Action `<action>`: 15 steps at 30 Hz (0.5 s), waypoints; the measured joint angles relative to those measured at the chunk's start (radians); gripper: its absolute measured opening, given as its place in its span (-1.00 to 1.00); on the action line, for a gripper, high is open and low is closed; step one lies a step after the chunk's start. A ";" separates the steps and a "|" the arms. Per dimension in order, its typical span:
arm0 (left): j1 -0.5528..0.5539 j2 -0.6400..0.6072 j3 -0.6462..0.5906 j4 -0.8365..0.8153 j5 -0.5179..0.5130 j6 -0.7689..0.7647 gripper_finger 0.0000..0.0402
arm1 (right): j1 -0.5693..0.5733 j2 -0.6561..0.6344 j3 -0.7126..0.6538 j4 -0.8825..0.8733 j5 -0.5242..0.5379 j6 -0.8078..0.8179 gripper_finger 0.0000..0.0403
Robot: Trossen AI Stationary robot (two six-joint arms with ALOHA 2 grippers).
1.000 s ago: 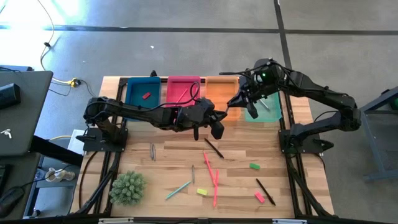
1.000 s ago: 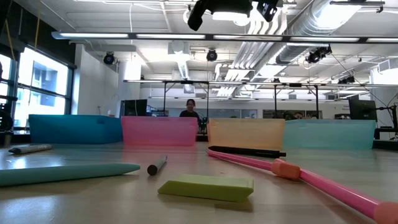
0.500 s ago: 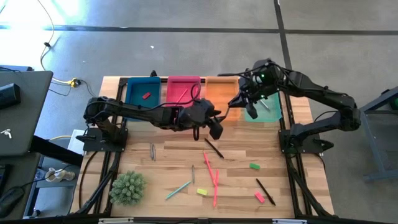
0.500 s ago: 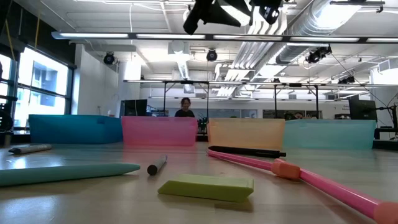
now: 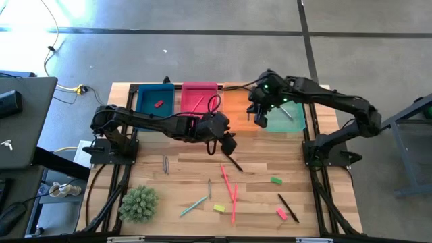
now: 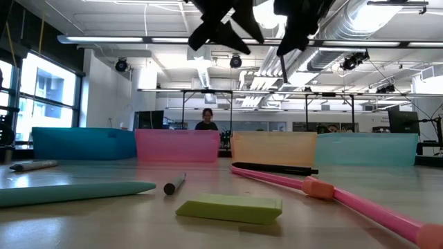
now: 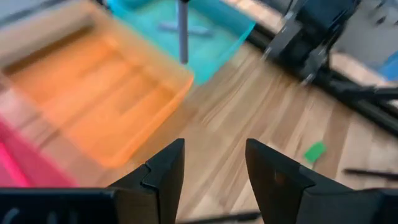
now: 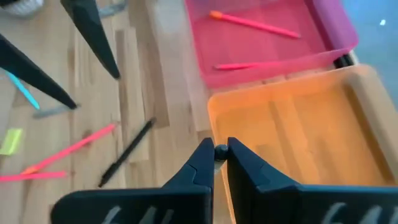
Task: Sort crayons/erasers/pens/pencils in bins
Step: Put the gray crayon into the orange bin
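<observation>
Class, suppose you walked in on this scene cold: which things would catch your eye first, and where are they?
First, the row of four bright bins along the table's far edge: blue, pink, orange, teal. Next, the right gripper, shut on a thin dark stick above the orange bin, with the left gripper open beside it. Then pink-red sticks and small erasers scattered nearer the front.

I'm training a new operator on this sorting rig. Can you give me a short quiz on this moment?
1. True or false: the blue bin holds a red eraser.
2. The right gripper is shut on: A) a dark stick; B) a green eraser; C) nothing.
3. Fill in: the left gripper holds nothing and its jaws stand ___.

Key: 1 true; 2 A; 3 open.
</observation>
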State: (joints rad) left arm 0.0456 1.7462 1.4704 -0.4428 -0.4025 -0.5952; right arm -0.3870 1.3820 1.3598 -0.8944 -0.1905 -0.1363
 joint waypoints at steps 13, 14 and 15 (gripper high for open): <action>-0.027 0.000 0.000 -0.279 0.086 -0.162 -0.22 | -0.012 0.205 0.000 0.016 0.163 -0.003 -0.97; -0.033 0.000 0.000 -0.295 0.086 -0.168 -0.22 | -0.017 0.224 0.000 0.017 0.167 -0.003 -0.97; -0.041 0.000 0.000 -0.312 0.086 -0.178 -0.22 | -0.022 0.242 0.000 0.020 0.170 -0.003 -0.97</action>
State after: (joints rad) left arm 0.0047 1.7462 1.4704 -0.7544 -0.3161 -0.7733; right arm -0.4093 1.6239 1.3598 -0.8745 -0.0203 -0.1393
